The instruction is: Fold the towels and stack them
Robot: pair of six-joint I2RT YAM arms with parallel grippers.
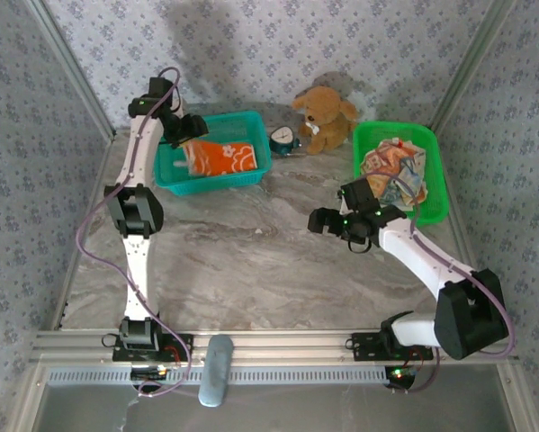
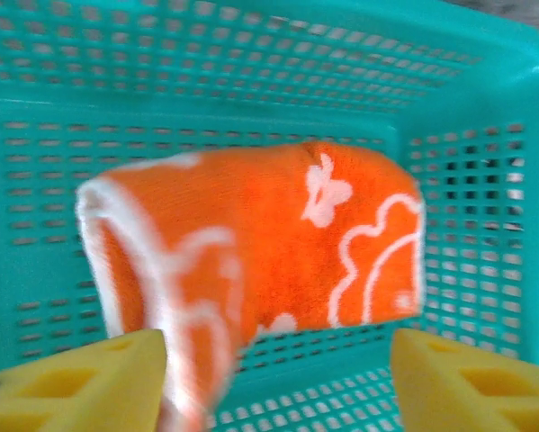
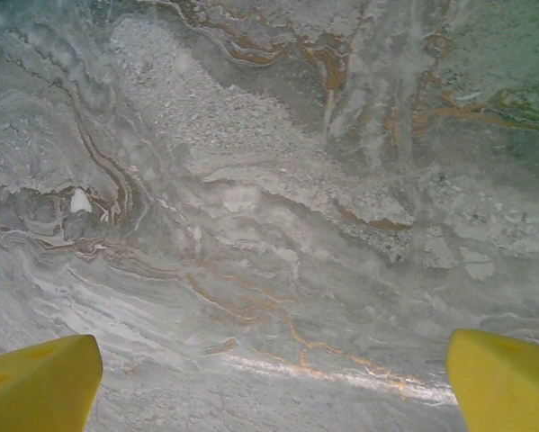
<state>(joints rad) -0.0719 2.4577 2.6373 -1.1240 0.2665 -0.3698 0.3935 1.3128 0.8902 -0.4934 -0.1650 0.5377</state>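
Currently teal basket point(image 1: 217, 184) — orange towel point(image 1: 222, 157); green basket point(image 1: 436, 180) — crumpled towels point(image 1: 393, 171).

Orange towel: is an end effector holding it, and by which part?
Nothing is held. The left end effector stands open over the orange towel, which lies in the teal basket; the right end effector is open above the table.

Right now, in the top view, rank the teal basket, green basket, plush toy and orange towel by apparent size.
Largest: teal basket and green basket, too alike to rank.
Then plush toy.
Smallest: orange towel.
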